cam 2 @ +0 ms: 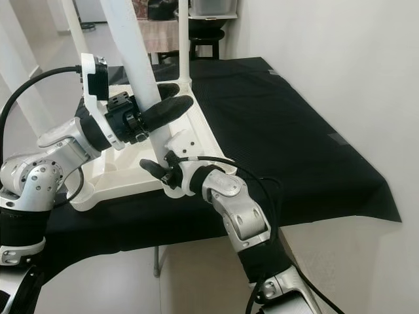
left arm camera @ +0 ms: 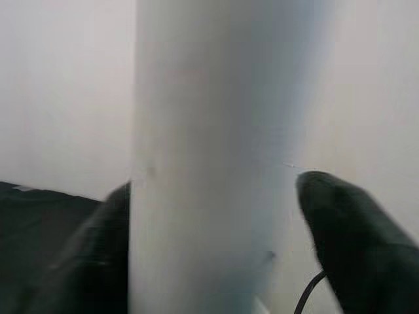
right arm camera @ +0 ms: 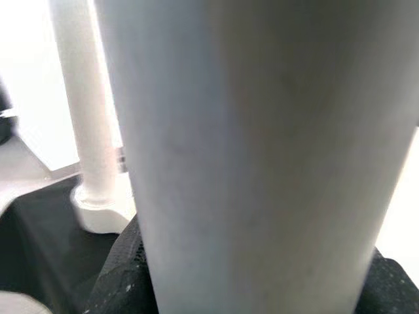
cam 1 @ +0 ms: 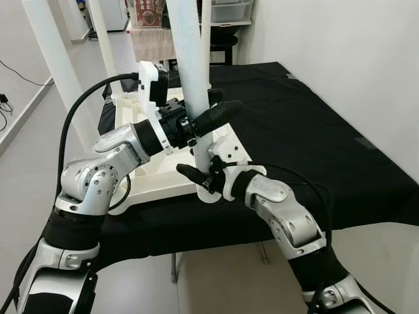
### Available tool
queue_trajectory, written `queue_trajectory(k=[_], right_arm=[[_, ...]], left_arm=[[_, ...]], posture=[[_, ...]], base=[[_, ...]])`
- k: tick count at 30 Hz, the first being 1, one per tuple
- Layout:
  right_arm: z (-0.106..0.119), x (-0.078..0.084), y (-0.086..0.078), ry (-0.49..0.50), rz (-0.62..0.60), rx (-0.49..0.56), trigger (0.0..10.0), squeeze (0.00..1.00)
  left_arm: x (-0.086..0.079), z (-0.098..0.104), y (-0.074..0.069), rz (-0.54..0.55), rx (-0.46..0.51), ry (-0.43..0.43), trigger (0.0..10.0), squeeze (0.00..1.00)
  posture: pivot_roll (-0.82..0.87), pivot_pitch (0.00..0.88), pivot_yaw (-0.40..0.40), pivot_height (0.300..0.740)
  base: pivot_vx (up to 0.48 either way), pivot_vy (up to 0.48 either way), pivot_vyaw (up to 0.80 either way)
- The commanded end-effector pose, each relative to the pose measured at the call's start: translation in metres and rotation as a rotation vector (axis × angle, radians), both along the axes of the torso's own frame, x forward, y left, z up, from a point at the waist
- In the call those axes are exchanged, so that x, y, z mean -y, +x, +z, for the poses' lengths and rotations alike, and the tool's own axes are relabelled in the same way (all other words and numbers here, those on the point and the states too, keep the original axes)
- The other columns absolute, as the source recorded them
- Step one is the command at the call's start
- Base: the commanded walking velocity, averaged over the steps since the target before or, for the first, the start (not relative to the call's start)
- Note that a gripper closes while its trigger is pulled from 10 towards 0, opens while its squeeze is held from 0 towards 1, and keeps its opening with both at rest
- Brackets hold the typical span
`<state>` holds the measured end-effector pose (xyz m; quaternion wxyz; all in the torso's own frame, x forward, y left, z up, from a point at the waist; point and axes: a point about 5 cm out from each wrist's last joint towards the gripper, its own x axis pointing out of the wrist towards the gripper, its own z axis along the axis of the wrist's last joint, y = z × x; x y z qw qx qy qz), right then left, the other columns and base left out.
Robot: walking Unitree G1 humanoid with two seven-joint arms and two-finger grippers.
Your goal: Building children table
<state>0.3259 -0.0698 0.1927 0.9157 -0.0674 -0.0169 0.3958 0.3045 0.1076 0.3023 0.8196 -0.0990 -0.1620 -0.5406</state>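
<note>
Upright white table leg [cam 1: 192, 59], upturned tabletop [cam 1: 157, 175]

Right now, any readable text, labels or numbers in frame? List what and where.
None readable.
Red poster at the back of the room: carries print, too small and blurred to read.
White table leg, upturned white tabletop, black cloth, left gripper and right gripper: no markings seen.

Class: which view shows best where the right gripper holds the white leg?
The left eye view: the right gripper meets the leg low, near the tabletop. The right eye view matches; both wrist views show close-up leg surface.
</note>
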Motion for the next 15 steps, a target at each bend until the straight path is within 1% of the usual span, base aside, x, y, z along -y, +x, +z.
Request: queue_trajectory(k=[1, 2, 3, 4, 5, 6, 7, 8, 9, 10, 11, 12, 13, 14, 15], right_arm=[[0.005, 0.028, 0.013, 0.050, -0.158, 0.000, 0.0, 0.00], [0.005, 0.028, 0.013, 0.050, -0.158, 0.000, 0.0, 0.00], [0.007, 0.039, 0.017, 0.076, -0.219, 0.007, 0.0, 0.00], [0.007, 0.039, 0.017, 0.076, -0.219, 0.007, 0.0, 0.00], [0.010, 0.054, 0.022, 0.108, -0.300, 0.018, 0.0, 0.00], [0.010, 0.054, 0.022, 0.108, -0.300, 0.018, 0.0, 0.00], [0.013, 0.070, 0.026, 0.144, -0.391, 0.036, 0.0, 0.00], [0.018, 0.092, 0.030, 0.207, -0.512, 0.060, 0.0, 0.00], [0.022, 0.109, 0.031, 0.255, -0.605, 0.083, 0.0, 0.00], [0.022, 0.109, 0.031, 0.255, -0.605, 0.083, 0.0, 0.00], [0.024, 0.119, 0.031, 0.284, -0.658, 0.097, 0.0, 0.00], [0.024, 0.119, 0.031, 0.284, -0.658, 0.097, 0.0, 0.00], [0.024, 0.124, 0.030, 0.310, -0.687, 0.113, 0.0, 0.00], [0.022, 0.122, 0.026, 0.340, -0.673, 0.110, 9.5, 0.00], [0.020, 0.119, 0.024, 0.361, -0.661, 0.106, 9.5, 0.00]], left_arm=[[-0.021, 0.001, -0.004, 0.041, 0.014, 0.011, 10.0, 1.00], [-0.021, 0.001, -0.004, 0.041, 0.014, 0.011, 10.0, 1.00], [-0.033, 0.002, -0.004, 0.081, 0.014, 0.015, 10.0, 1.00], [-0.033, 0.002, -0.004, 0.081, 0.014, 0.015, 10.0, 1.00], [-0.047, 0.002, -0.005, 0.128, 0.014, 0.016, 10.0, 1.00], [-0.047, 0.002, -0.005, 0.128, 0.014, 0.016, 10.0, 1.00], [-0.060, 0.002, -0.007, 0.179, 0.014, 0.024, 10.0, 1.00], [-0.072, -0.003, -0.009, 0.232, -0.005, 0.025, 10.0, 1.00], [-0.080, -0.010, -0.012, 0.277, -0.025, 0.035, 10.0, 1.00], [-0.080, -0.010, -0.012, 0.277, -0.025, 0.035, 10.0, 1.00], [-0.083, -0.014, -0.013, 0.301, -0.040, 0.041, 10.0, 1.00], [-0.083, -0.014, -0.013, 0.301, -0.040, 0.041, 10.0, 1.00], [-0.081, -0.032, -0.012, 0.360, -0.081, 0.075, 10.0, 1.00], [-0.077, -0.056, -0.013, 0.437, -0.127, 0.113, 10.0, 0.00], [-0.074, -0.072, -0.015, 0.488, -0.154, 0.140, 10.0, 0.00]], posture=[[0.02, 0.000, -0.013, 0.740], [0.02, 0.000, -0.013, 0.740], [0.02, 0.000, -0.012, 0.740], [0.02, 0.000, -0.012, 0.740], [0.02, 0.000, -0.011, 0.740], [0.02, 0.000, -0.011, 0.740], [0.02, 0.000, -0.009, 0.740], [0.03, 0.000, -0.008, 0.740], [0.03, 0.000, -0.008, 0.740], [0.03, 0.000, -0.008, 0.740], [0.03, 0.000, -0.008, 0.740], [0.03, 0.000, -0.008, 0.740], [0.03, 0.004, -0.002, 0.740], [0.03, 0.009, 0.001, 0.740], [0.03, 0.009, 0.002, 0.740]], base=[[0.000, 0.000, 0.00], [0.000, 0.000, 0.00], [0.000, 0.000, 0.00], [0.000, 0.000, 0.00], [0.000, 0.000, 0.00], [0.000, 0.000, 0.00], [0.000, 0.000, 0.00], [0.000, 0.000, 0.00], [0.000, 0.000, 0.00], [0.000, 0.000, 0.00], [0.000, 0.000, 0.00], [0.000, 0.000, 0.00], [0.000, 0.000, 0.00], [0.000, 0.000, 0.00], [0.000, 0.000, 0.00]])
